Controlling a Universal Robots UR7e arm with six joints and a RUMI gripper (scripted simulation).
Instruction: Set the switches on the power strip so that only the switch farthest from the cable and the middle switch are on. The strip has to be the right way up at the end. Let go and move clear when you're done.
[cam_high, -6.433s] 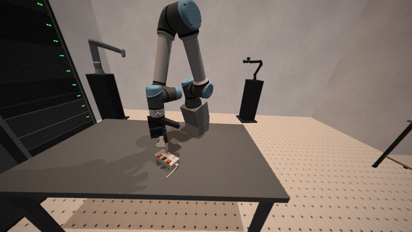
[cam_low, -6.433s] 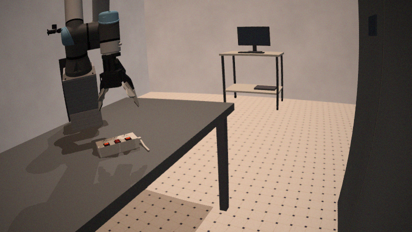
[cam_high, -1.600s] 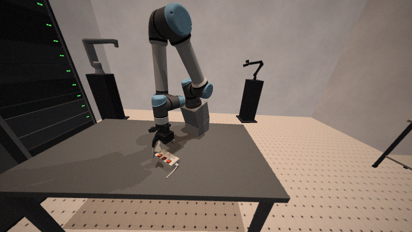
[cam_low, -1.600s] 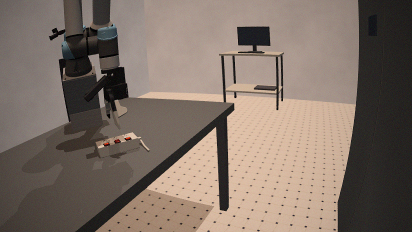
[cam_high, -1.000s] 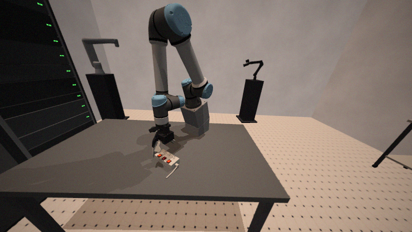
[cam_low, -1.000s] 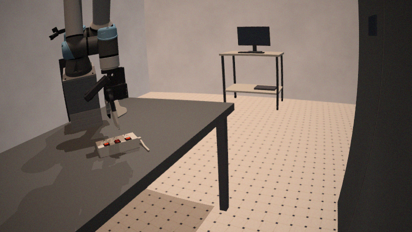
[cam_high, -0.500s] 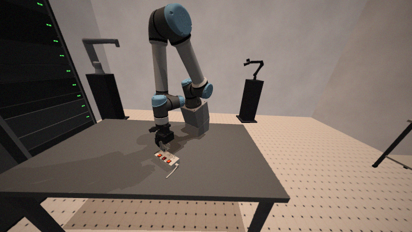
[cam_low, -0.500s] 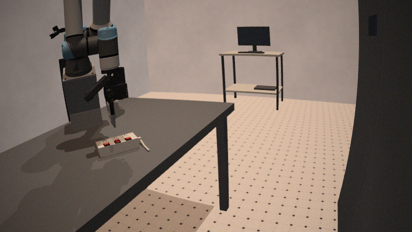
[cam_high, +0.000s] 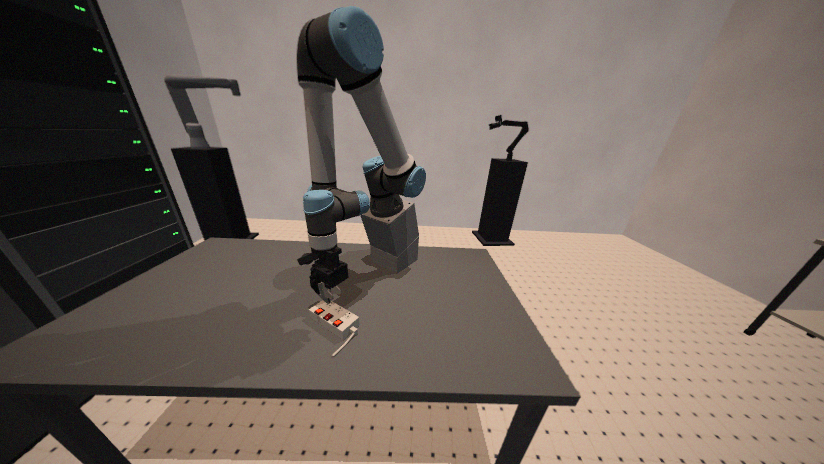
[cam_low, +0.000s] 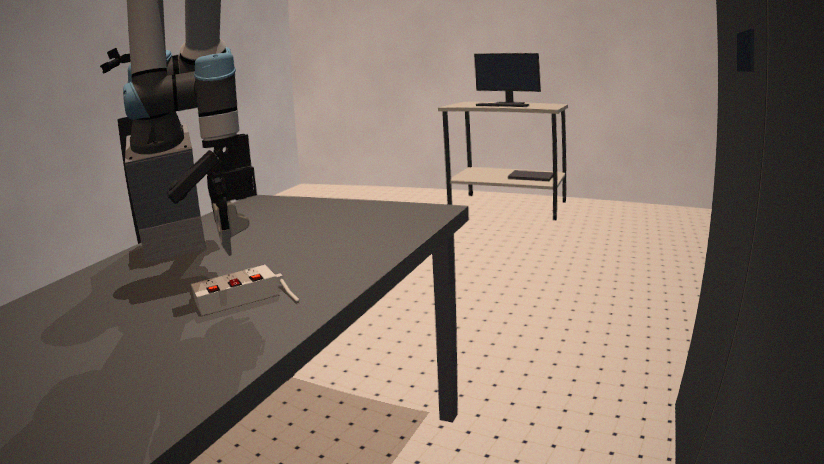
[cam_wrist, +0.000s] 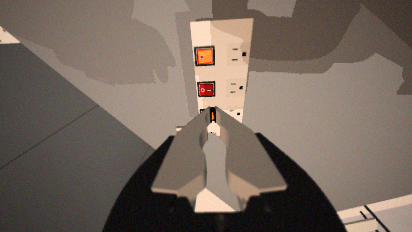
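A white power strip lies on the dark table with its three red switches facing up, and it also shows in the exterior view. Its short white cable leaves the end nearest the table's front. In the wrist view the strip runs away from me. The far switch glows bright orange and the middle switch is darker red. The near switch shows only as an orange sliver between my fingertips. My gripper is shut and empty, hovering above the strip without touching it.
The arm's grey base stands at the back of the table. A dark server rack stands to the left. The table's edge is to the right of the strip in the exterior view.
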